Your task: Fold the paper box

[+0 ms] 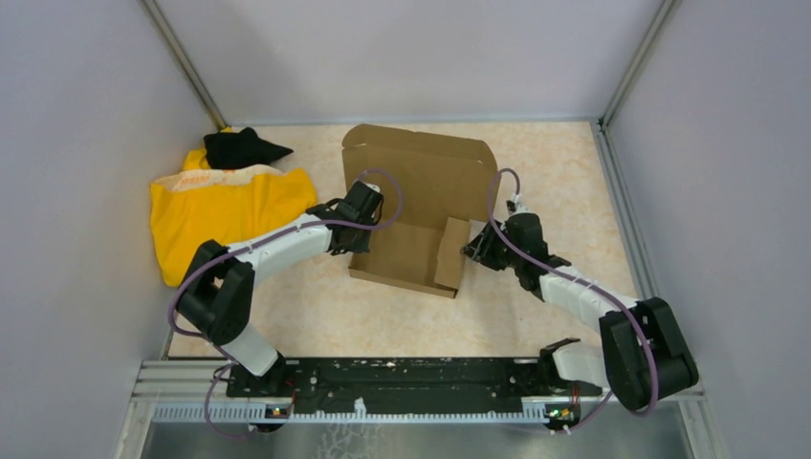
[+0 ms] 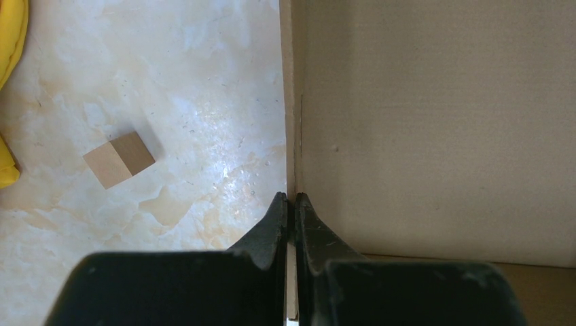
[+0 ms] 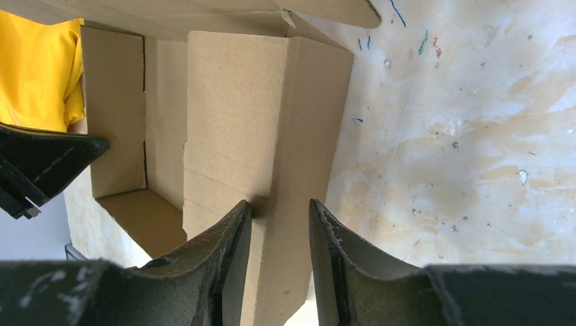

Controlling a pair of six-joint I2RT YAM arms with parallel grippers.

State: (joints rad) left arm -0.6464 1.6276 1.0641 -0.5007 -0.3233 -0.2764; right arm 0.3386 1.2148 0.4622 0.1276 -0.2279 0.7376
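Marbled beige worktop (image 1: 316, 316) is spreading out from the arm bases, and you are working a half-built paper box (image 1: 421, 182) sitting at its middle. Nearest you, your left arm (image 1: 277, 244) is leaning in from the left side, its left jaws closed tight on the box's left wall, with thin cardboard pinched between them. Your right arm (image 1: 574, 292) is leaning in opposite. The right jaws are standing apart, straddling the crease of the raised right-hand flap (image 3: 265, 122) without visibly pinching it.

You are likely handling something light. It looks stiff across each panel, ready to bend only along its scored creases, and apt to skid on this smooth surface. Judging by that, you are best taking the flap near its free edge, gently enough not to crush the fluting, while your left grip is anchoring the box.

Beyond your jaws, the tall lid panel is standing upright at the back. A small wooden block (image 2: 119, 159) is lying beside the left wall. Farther left, a yellow cloth (image 1: 225, 215) is lying crumpled under a black item (image 1: 244, 145), with grey walls closing in behind.
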